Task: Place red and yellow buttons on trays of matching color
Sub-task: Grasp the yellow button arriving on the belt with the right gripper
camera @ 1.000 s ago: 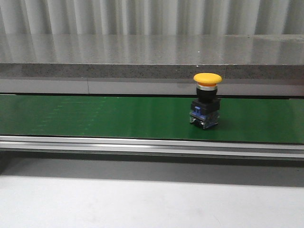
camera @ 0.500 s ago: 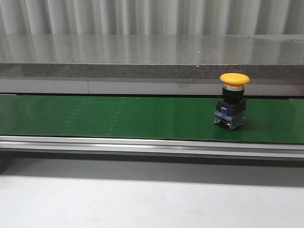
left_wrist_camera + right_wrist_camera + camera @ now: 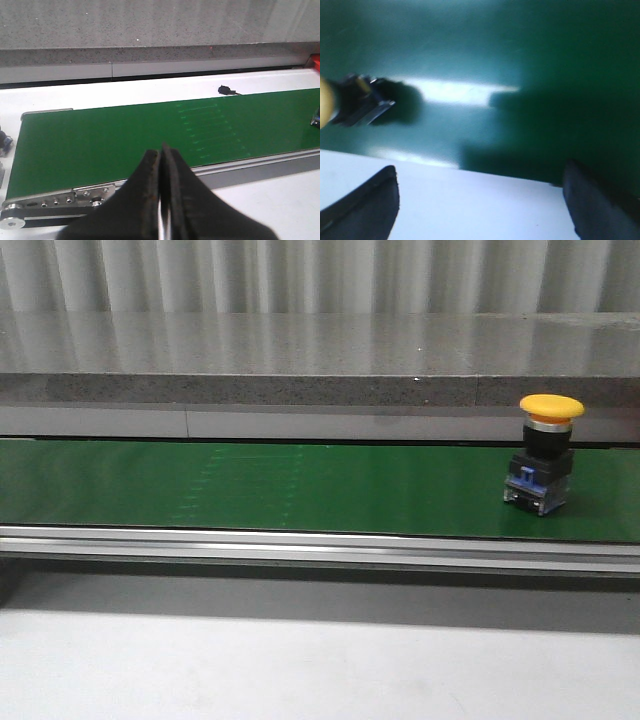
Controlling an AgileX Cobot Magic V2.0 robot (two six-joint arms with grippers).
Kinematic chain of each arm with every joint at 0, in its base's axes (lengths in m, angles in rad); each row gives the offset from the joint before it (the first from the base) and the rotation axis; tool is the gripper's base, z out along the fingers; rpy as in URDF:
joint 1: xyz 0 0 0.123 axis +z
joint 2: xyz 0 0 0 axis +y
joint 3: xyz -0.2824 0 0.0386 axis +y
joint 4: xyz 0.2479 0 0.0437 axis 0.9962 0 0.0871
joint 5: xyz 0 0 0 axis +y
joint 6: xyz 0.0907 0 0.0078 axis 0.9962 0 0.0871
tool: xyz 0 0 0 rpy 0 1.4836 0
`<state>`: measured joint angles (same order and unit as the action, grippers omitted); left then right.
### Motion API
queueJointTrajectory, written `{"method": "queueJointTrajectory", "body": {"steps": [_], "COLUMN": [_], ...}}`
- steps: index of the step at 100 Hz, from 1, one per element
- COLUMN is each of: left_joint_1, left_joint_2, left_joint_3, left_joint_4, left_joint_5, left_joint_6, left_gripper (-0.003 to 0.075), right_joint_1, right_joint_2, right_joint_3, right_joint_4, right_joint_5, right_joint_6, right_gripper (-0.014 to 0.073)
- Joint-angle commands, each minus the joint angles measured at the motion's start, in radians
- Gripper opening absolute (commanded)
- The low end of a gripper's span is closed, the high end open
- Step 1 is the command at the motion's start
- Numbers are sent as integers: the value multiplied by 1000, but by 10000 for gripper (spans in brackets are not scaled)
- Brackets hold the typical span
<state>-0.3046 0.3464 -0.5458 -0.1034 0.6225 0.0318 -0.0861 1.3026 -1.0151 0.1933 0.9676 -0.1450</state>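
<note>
A yellow button (image 3: 545, 455) with a black and blue base stands upright on the green belt (image 3: 250, 485), far to the right in the front view. No red button and no whole tray shows. My left gripper (image 3: 161, 150) is shut and empty, held over the belt's near rail, far from the button; only a blue bit of the base (image 3: 316, 118) shows at that view's edge. My right gripper (image 3: 480, 170) is open and empty above the belt's edge. The button (image 3: 355, 100) lies blurred to one side, outside the fingers. Neither gripper shows in the front view.
A grey stone ledge (image 3: 320, 360) runs behind the belt, and an aluminium rail (image 3: 320, 545) along its front. In the left wrist view a small black part (image 3: 225, 90) sits on the white surface beyond the belt. A red edge (image 3: 316, 60) shows at the far side.
The yellow button has travelled steadily to the right along the belt, from right of the middle to near the right edge of the front view.
</note>
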Motion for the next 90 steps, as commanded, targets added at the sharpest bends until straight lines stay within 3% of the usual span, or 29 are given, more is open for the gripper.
{"method": "queueJointTrajectory", "body": {"steps": [1,24,51,61,76,90], "left_joint_1": [-10,-10,-10,-10,-10,-10], "left_joint_2": [8,8,8,8,8,8], "left_joint_3": [-26,-26,-26,-26,-26,-26], "left_joint_4": [-9,-9,-9,-9,-9,-9], "left_joint_5": [-74,-74,-74,-74,-74,-74], "left_joint_6": [0,0,0,0,0,0], "left_gripper": [-20,-20,-20,-20,-20,-20], "right_joint_1": [44,119,139,139,139,131], "right_joint_2": [-22,43,121,131,131,129], "right_joint_3": [-23,-24,-25,-25,-25,-25], "right_joint_4": [43,58,58,58,58,58], "right_joint_5": [5,1,-185,-230,-256,-260], "right_joint_6": [-58,-161,-216,-223,-223,-221], "right_gripper": [655,655,631,490,164,15]}}
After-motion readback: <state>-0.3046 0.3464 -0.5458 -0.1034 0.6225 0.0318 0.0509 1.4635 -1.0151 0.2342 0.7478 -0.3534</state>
